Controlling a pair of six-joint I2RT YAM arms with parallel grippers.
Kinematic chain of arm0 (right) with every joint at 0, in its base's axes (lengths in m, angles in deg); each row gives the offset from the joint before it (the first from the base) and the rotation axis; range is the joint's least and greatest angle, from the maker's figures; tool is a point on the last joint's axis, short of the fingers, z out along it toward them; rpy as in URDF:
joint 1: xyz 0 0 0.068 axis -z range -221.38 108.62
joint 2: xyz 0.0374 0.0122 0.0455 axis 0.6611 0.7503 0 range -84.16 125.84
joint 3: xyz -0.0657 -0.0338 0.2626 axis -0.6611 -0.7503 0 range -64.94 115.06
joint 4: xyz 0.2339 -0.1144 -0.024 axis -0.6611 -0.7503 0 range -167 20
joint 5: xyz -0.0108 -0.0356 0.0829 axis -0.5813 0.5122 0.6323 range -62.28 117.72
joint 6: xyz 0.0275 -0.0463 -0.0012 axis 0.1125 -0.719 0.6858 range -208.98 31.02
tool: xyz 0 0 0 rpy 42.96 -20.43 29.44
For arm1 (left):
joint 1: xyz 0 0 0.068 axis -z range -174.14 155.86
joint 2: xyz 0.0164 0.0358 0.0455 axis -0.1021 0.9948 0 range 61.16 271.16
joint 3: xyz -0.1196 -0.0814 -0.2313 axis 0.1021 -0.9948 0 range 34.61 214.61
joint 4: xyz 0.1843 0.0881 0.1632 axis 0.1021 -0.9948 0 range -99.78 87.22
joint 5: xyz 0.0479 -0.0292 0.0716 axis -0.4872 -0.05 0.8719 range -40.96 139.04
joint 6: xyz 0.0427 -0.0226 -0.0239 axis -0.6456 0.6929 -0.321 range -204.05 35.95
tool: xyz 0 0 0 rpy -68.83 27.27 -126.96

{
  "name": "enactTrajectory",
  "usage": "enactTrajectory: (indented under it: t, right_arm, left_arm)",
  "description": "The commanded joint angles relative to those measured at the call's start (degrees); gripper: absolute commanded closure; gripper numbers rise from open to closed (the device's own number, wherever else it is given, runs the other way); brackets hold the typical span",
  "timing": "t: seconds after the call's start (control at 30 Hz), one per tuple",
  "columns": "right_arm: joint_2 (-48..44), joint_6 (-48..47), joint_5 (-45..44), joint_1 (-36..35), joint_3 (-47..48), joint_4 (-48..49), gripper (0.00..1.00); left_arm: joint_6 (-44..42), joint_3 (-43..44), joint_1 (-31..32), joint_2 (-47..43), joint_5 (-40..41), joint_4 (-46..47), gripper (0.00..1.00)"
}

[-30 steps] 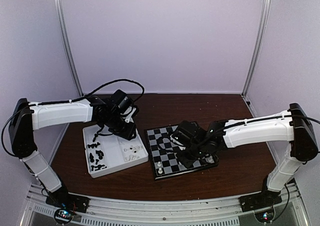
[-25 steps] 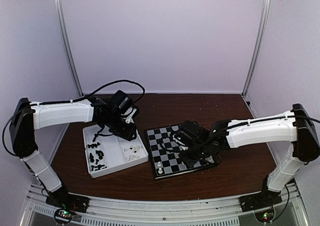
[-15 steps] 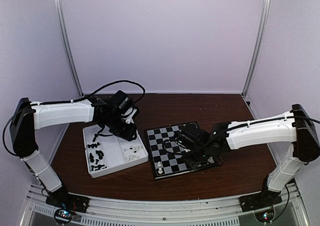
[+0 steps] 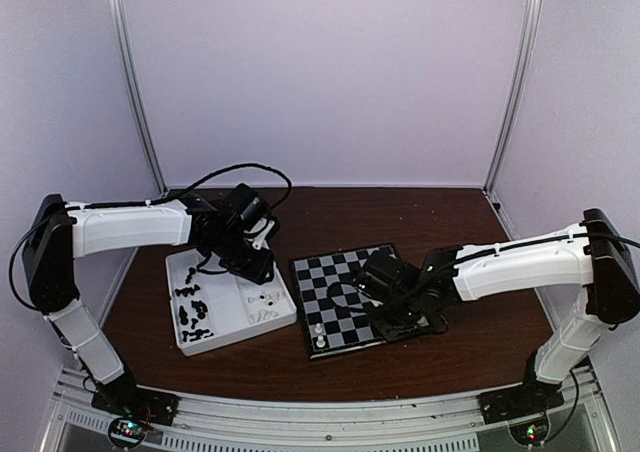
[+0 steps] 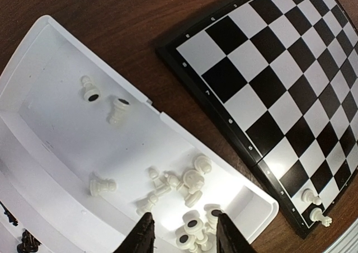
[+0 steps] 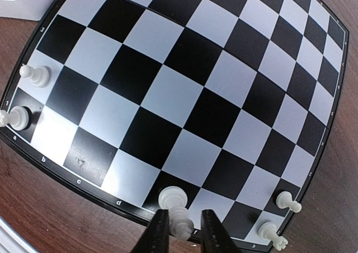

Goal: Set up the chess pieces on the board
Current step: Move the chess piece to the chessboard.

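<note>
The piece (image 6: pixel 177 209), cream-white, stands on a black square in the near row of the board (image 6: pixel 184 96), one square past the one lettered d. The right gripper (image 6: pixel 183 222) straddles it with the jaws only a little apart. We cannot tell whether the pads are pressing on the piece or have let go.

Four more white pieces stand on the board: a pawn (image 6: pixel 33 75) and a corner piece (image 6: pixel 14 117) at the a end, and a second pawn (image 6: pixel 288 200) and second corner piece (image 6: pixel 271 233) at the other end.

Over the last second the right gripper has moved down and towards the board's near edge. The left arm has shifted slightly to the right. We judge the placement nearly complete, with release and a straight lift to follow.

The left gripper (image 5: pixel 184 218) hangs part open and empty over the tray (image 5: pixel 50 96), above the white stock (image 5: pixel 190 191). The black stock (image 5: pixel 28 242) is in the next compartment.

Legible writing: a, b, c and d on the board rim in the right wrist view. No brand is visible.
</note>
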Motion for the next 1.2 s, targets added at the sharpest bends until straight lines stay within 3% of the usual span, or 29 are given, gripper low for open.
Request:
enactTrajectory:
  t: [0.0,0.13,0.37,0.53,1.17]
  right_arm:
    - [-1.6,0.1,-1.9,-0.3,-0.3,0.0,0.71]
    - [-2.6,-0.1,-2.4,-0.3,-0.1,-0.1,0.61]
    - [-5.3,-0.6,-3.3,-0.2,1.0,-0.8,0.54]
    - [-8.3,-0.6,-3.4,0.1,0.7,-0.2,0.53]
    - [-13.8,0.4,-1.5,2.5,-2.4,2.8,0.5]
  left_arm:
    - [-0.4,1.1,-0.5,0.5,-0.6,0.3,0.61]
    - [-0.5,0.8,-0.5,0.5,-0.6,0.4,0.59]
    - [-0.7,0.8,-0.5,1.9,-0.6,0.6,0.62]
    - [-1.4,1.3,-0.5,3.3,-3.0,0.2,0.68]
    - [-4.3,4.5,-0.5,10.9,-5.1,0.5,0.69]
